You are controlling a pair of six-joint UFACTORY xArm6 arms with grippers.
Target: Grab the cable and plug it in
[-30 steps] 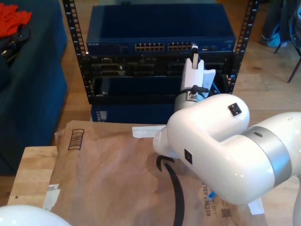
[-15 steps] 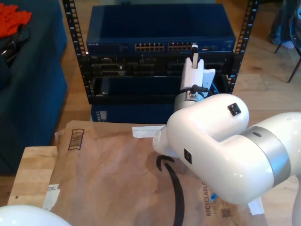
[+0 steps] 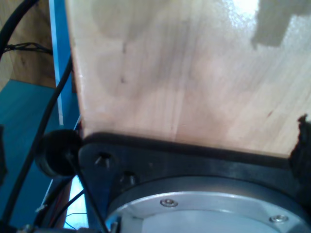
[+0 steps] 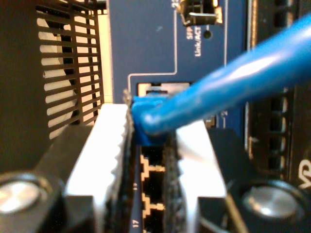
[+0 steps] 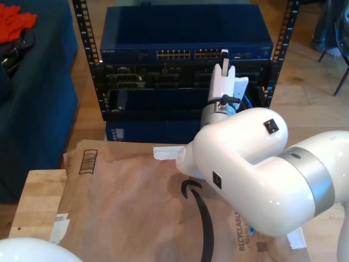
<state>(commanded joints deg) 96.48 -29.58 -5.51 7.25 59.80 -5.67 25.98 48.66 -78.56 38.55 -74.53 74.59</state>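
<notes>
The bright-blue cable (image 4: 228,82) ends in a plug (image 4: 146,124) pinched between the white fingers (image 4: 109,141) of my second gripper (image 4: 148,145), which is shut on it. The plug tip is at an open port (image 4: 160,90) on the blue network switch; I cannot tell whether it is seated. In the exterior view my second gripper (image 5: 224,57) reaches from the big white arm (image 5: 256,169) up to the right end of the switch's port row (image 5: 191,54). The first wrist view looks at a wooden surface (image 3: 184,73) and a black plate (image 3: 194,160).
The blue switch (image 5: 185,27) sits on top of a black rack (image 5: 82,43) with more units below. Brown paper packaging (image 5: 125,207) covers the wooden table (image 5: 32,202). A dark blue couch (image 5: 32,98) stands at the exterior view's left. Another white arm part (image 5: 27,252) shows at that view's bottom left.
My second gripper has edged a little further toward the switch's port row, still holding the plug. Little else has moved.
</notes>
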